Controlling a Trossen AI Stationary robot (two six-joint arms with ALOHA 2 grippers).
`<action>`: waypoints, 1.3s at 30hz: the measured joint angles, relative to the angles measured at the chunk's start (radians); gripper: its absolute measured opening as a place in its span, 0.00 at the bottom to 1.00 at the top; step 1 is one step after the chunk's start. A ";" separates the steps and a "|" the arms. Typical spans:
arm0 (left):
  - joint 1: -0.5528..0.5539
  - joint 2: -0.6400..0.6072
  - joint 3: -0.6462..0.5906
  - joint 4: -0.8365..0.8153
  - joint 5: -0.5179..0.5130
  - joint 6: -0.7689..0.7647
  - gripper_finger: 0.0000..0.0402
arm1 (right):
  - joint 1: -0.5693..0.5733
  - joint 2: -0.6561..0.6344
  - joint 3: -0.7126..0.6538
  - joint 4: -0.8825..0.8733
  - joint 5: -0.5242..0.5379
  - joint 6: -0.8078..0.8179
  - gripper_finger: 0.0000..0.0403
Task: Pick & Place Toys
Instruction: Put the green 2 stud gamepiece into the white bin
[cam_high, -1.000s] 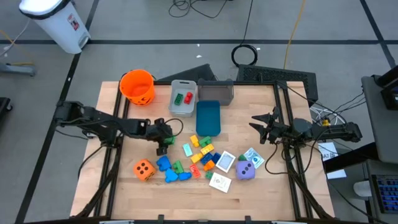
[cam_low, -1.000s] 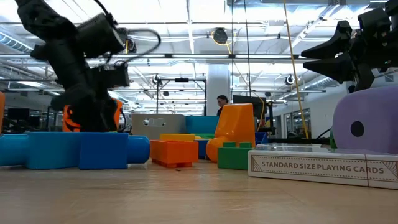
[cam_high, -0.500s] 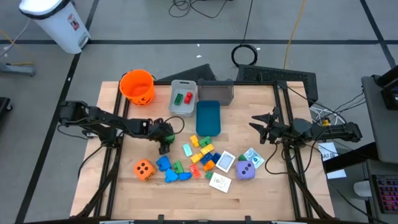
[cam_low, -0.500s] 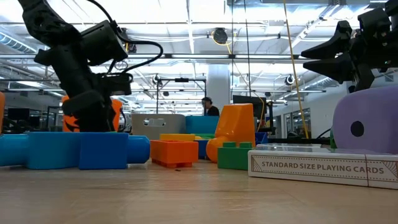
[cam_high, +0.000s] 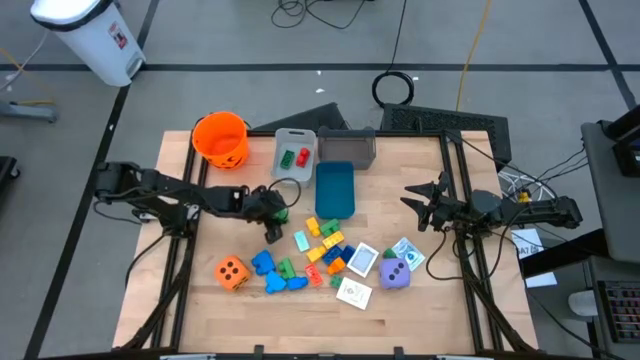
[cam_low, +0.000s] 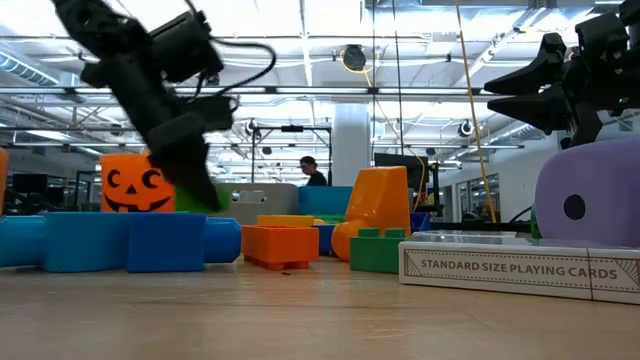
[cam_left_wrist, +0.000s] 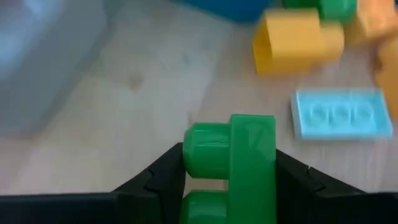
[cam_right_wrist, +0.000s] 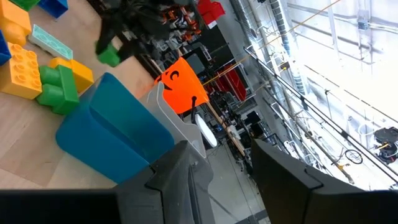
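Observation:
My left gripper (cam_high: 272, 214) hangs over the table's middle left, shut on a green studded block (cam_left_wrist: 231, 163), which also shows in the right wrist view (cam_right_wrist: 109, 55). The other toys lie toward the near edge: coloured blocks (cam_high: 322, 245), an orange dotted die (cam_high: 231, 272), a purple die (cam_high: 396, 274) and flat picture cards (cam_high: 362, 260). Well clear of them, my right gripper (cam_high: 412, 196) waits open at the table's right, held level above the wood. My left gripper pinches the green block between its two fingers, one finger (cam_left_wrist: 163, 177) against the studded face (cam_left_wrist: 200, 152) and the other on the opposite face (cam_left_wrist: 268, 163). The fingers slant down from the table's left. The block is lifted clear of the table.
At the far side stand an orange pumpkin-face bucket (cam_high: 220, 140), a light grey bin (cam_high: 294, 158) holding a green and a red block, a dark grey bin (cam_high: 352, 148) and a blue bin (cam_high: 335, 190). A playing-card box (cam_low: 520, 270) lies beside the purple die.
My left gripper has risen and gone toward the table's right and far side, rolling about its own line as it went. The green block has come up off the table with it. In the low view the arm now leans aside and uncovers the pumpkin bucket.

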 joint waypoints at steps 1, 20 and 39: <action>0.004 0.000 0.027 -0.018 -0.023 0.001 0.44 | 0.000 0.000 0.000 0.000 0.000 0.000 0.42; 0.323 -0.002 0.340 -0.073 -0.209 0.170 0.46 | 0.000 0.000 0.000 0.000 0.000 0.000 0.42; 0.564 0.286 0.340 0.167 -0.145 -0.019 0.44 | 0.000 0.000 0.000 0.000 0.000 0.000 0.42</action>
